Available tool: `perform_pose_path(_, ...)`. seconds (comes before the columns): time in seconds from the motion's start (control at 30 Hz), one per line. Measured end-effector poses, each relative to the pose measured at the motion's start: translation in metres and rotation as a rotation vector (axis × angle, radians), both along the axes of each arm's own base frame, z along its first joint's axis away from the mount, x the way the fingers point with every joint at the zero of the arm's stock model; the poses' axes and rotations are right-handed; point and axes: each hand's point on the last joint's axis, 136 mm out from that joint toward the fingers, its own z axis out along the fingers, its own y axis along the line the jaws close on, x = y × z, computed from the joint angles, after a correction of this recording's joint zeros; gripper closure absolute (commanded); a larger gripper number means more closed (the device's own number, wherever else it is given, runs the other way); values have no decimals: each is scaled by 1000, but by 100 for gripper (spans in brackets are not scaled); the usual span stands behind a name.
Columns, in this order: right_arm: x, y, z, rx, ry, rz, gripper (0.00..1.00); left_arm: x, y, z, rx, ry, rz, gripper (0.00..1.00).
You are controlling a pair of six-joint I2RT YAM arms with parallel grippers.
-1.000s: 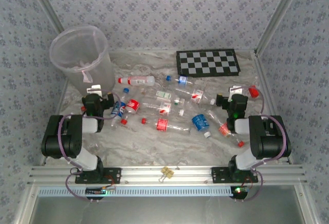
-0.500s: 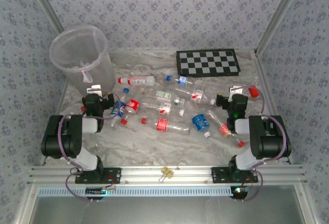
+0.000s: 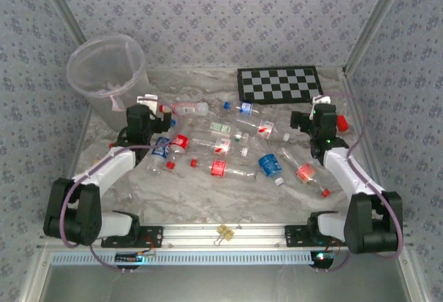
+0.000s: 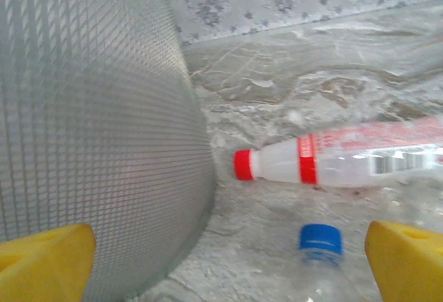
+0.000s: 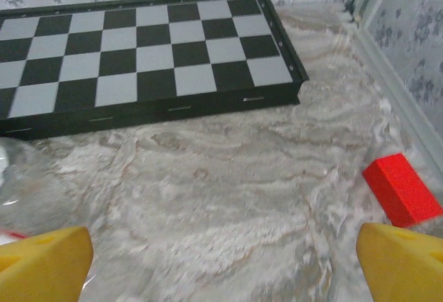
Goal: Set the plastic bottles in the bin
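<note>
Left fingers: spread wide, holding nothing, touching nothing I can see.
Bin: its frosted wall is close beside my left-hand tip; contact, cannot tell.
Red-capped bottle: ahead of the gap, on its side on the surface, cap towards the bin.
Blue-capped bottle: just ahead, nearer my right-hand tip.
Right fingers: spread wide, empty, bare surface between.
Checkerboard: ahead, well apart.
Red block: just ahead of the right-hand tip.

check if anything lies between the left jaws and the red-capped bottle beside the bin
Partly: a blue-capped bottle lies nearer, in front of the red-capped bottle's body. Before its cap end is bare table, the bin close beside.
</note>
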Motion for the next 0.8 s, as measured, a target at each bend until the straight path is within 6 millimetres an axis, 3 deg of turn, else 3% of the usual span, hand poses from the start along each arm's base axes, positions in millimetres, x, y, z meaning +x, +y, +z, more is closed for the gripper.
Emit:
perform_pose_path(0.17,-36,8,2,100,225,-23,0,-23,-32,12,-17,142,-40,0)
perform_pose_path(0.27,-64,24,-6,163,401,-7,0,-39,-51,25,-94,196,-79,0)
perform_pose_path(0.4,-106,49,-36,206,660,33,0,-57,-63,42,-225,237,-111,0)
perform_pose_path(0.5,-132,56,-62,210,844,29,0,-64,-73,50,-300,270,-136,0)
perform_pose_path(0.63,-149,52,-87,182,1007,-7,0,-68,-84,54,-371,297,-170,0)
perform_pose_path(0.8,-154,39,-102,189,1073,-64,1,-71,-87,55,-404,308,-177,0)
